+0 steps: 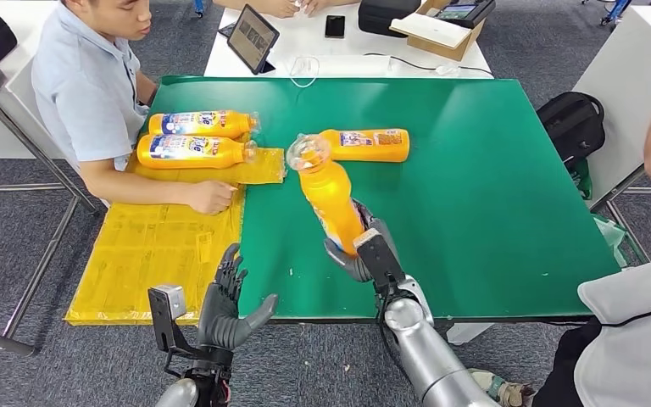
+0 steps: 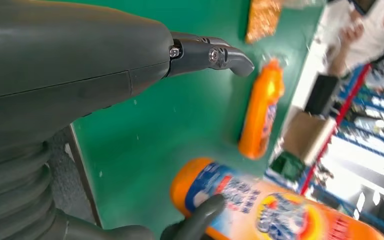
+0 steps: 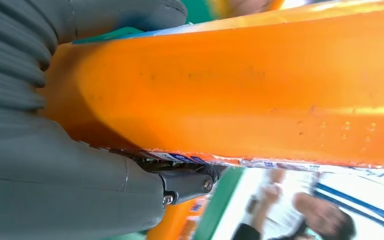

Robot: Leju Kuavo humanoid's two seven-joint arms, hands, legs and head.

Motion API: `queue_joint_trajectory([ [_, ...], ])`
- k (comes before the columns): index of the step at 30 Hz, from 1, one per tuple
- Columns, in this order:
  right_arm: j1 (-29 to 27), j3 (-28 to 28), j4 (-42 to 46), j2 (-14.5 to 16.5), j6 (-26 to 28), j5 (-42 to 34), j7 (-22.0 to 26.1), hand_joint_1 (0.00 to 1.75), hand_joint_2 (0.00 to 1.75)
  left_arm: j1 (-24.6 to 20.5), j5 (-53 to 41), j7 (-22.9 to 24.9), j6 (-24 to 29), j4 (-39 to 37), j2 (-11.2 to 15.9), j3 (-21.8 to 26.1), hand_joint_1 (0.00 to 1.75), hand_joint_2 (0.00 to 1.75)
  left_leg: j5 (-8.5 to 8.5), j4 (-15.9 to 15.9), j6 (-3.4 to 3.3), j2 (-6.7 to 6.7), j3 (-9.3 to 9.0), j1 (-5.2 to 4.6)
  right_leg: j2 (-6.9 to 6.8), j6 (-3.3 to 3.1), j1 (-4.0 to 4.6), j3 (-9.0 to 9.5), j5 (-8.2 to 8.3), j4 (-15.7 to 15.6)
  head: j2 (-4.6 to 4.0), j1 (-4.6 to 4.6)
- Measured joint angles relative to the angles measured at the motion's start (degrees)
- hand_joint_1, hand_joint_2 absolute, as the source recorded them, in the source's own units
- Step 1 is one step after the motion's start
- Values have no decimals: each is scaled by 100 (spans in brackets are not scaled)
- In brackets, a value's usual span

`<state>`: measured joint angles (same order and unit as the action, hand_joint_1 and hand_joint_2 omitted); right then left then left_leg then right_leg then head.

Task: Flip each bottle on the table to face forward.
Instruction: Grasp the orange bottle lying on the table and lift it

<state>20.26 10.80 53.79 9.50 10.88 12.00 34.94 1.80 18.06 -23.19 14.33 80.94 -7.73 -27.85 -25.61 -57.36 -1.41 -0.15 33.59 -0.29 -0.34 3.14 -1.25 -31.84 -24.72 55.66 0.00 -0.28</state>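
Gripping the orange bottle (image 1: 329, 197) in the right hand (image 1: 363, 251), tilted above the green desk (image 1: 492, 212), left hand (image 1: 225, 301) hanging open, and risking a slip from the low grasp.

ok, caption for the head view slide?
Right hand lifts an orange bottle off the green table; left hand open.

Four orange plastic bottles (image 1: 330, 193) (image 1: 366, 144) (image 1: 201, 124) (image 1: 193, 150) are here. One green surface (image 1: 492, 195) carries one yellow mat (image 1: 144, 254). Two robot hands (image 1: 227, 305) (image 1: 363, 250) show.
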Motion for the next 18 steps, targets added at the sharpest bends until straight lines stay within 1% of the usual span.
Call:
queue_joint_trajectory([
  [2, -119, 308, 245, 42, 44, -19, -41, 175, 175, 8, -7, -145, -149, 18, 26, -71, 0, 175, 0, 0, 0, 1, 1, -2, 1, 0, -3, -3, 0, -1, 0, -1],
  [4, -169, 689, 306, 76, 0, 52, -86, 175, 175, 12, -55, -291, -260, 74, 43, -130, 0, 175, 0, 0, 0, 2, 2, -2, 1, 0, -3, -5, 0, -1, 0, 0],
  [8, -209, 1457, -1, 247, -136, 180, 73, 175, 175, -4, -101, -435, -374, 248, 50, -199, 0, 175, 0, 0, 0, 2, 2, 2, 0, 0, 2, -8, 0, -1, 0, -1],
  [10, -233, 1735, -179, 330, -138, 188, 161, 175, 175, -8, -81, -455, -394, 315, 51, -203, 0, 175, 0, 1, 1, 0, 2, 4, -1, -1, 4, -9, 0, 0, 0, -1],
  [12, -240, 1890, -291, 368, -132, 183, 196, 175, 175, -6, -74, -461, -395, 352, 57, -193, 0, 175, 1, 2, 1, 0, 2, 4, -2, -1, 4, -8, -1, 0, 0, -1],
  [18, -187, 2125, -533, 426, -214, 176, 187, 175, 175, 20, 60, -463, -414, 391, 91, -151, 0, 175, 1, 1, 1, 2, 2, 1, -1, -1, 0, -7, 0, 0, 0, 0],
])
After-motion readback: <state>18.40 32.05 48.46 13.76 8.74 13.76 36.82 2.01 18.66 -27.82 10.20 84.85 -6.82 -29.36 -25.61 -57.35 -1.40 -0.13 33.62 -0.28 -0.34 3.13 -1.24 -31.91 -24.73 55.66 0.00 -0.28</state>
